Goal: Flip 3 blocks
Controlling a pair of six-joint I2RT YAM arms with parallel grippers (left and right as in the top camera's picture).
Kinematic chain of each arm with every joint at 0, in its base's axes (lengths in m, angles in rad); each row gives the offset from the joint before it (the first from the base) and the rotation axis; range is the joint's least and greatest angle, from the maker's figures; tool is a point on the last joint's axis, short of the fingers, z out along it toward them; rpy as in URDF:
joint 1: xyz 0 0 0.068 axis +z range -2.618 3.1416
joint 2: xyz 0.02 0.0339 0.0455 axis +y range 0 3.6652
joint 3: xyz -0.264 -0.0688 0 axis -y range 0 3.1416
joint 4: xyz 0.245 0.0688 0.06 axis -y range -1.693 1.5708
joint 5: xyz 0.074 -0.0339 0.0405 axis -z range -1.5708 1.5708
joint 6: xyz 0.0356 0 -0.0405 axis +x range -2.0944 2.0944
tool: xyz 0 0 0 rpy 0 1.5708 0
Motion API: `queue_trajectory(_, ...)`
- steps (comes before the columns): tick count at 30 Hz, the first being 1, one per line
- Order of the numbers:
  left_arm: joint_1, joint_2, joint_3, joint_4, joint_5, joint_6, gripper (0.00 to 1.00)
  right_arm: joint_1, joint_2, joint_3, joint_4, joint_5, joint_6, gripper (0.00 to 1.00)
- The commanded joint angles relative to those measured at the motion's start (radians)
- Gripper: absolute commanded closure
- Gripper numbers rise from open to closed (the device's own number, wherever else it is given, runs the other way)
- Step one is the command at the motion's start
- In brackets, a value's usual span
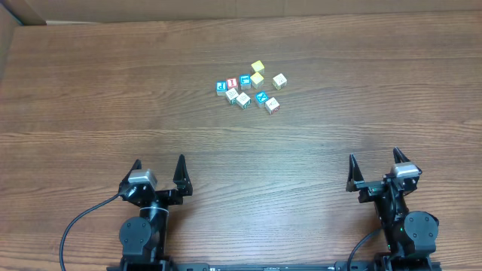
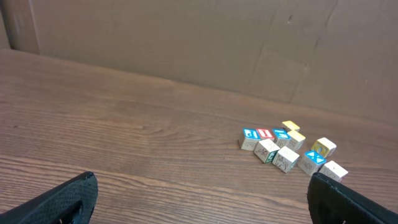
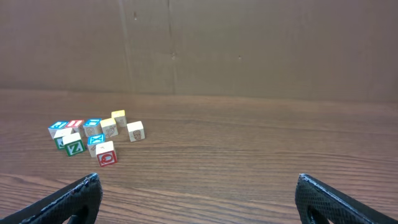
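Red face on block [image 3: 106, 154]: all three views

**Grained tabletop, painted wood blocks, pebbled black plastic**

The table [image 1: 90, 90] has a brown wood-grain surface, smooth, with a faint sheen and fine streaks running across it. Behind it stands a cardboard wall [image 2: 186, 43], matt brown, lightly scuffed and creased.

The blue X block [image 1: 261, 96] is pale wood with a flat, matt blue painted top. The cream block with a reddish mark [image 1: 272, 105] and the cream block with a greenish mark [image 1: 243, 98] show bare-looking, dull light wood with small printed colour. The yellow cubes [image 1: 257, 67] carry even matt paint.

The fingers [image 2: 62, 199] of the left gripper [image 1: 158, 161] and of the right gripper [image 1: 374, 155] are black plastic, finely pebbled and matt. The cable [image 1: 75, 224] has a smooth black jacket.
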Motion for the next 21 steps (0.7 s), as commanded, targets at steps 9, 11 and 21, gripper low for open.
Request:
queue_trajectory(9, -0.006, 0.003, -0.004, 0.003, -0.010, -0.014, 0.00, -0.008, 0.001, -0.010, 0.005, -0.006, -0.004, 0.00)
queue_trajectory(11, -0.006, 0.003, -0.004, 0.003, -0.010, -0.014, 0.00, -0.008, 0.001, -0.010, 0.005, -0.006, -0.004, 0.00)
queue_trajectory(21, -0.006, 0.003, -0.003, 0.003, -0.008, -0.014, 0.00, -0.008, 0.001, -0.010, 0.005, -0.006, -0.004, 0.00)
